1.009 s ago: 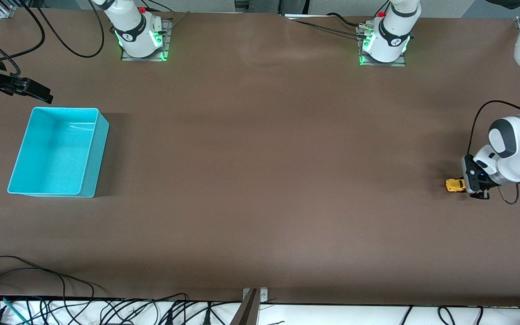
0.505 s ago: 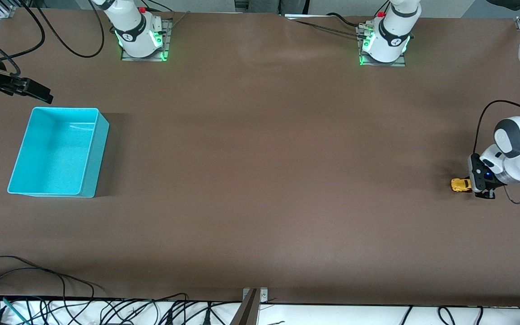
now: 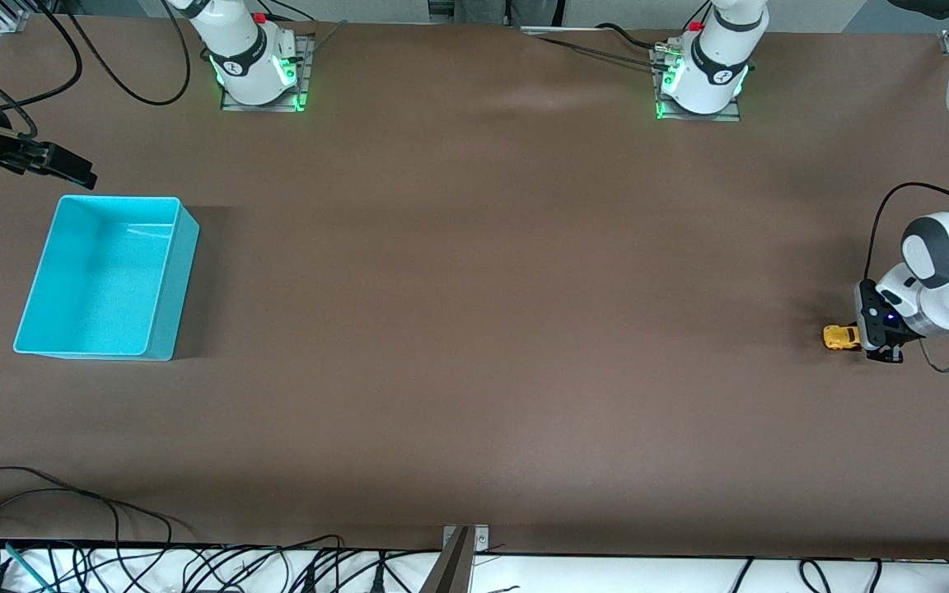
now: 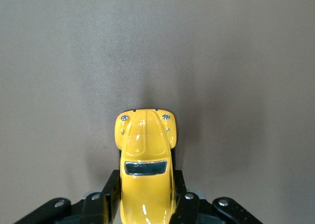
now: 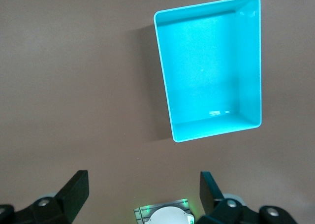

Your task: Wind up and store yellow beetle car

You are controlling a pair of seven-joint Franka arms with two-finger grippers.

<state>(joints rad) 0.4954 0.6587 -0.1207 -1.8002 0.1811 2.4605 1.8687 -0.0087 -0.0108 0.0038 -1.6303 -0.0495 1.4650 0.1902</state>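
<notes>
Front view: my left gripper (image 3: 857, 338) pins the yellow beetle car (image 3: 839, 337) on the table (image 3: 474, 329) at the left arm's end, probably mid wind-up. Left wrist: fingers (image 4: 109, 199) clamp its flanks. Right wrist: right gripper (image 5: 142, 189) waits, spread wide, over the empty turquoise bin (image 5: 210, 66); storing remains.

The small yellow rounded toy beetle car (image 3: 839, 337) sat on the brown table (image 3: 474, 329) at the left arm's end, its rear half between the fingers of the left gripper (image 4: 145, 204), which was clamped on its sides low at the table. The open rectangular turquoise plastic bin (image 3: 163, 284) stood on the same table at the right arm's end, well apart from the car. The right gripper (image 5: 142, 192) hung with its fingers spread, above the table beside the bin, waiting
</notes>
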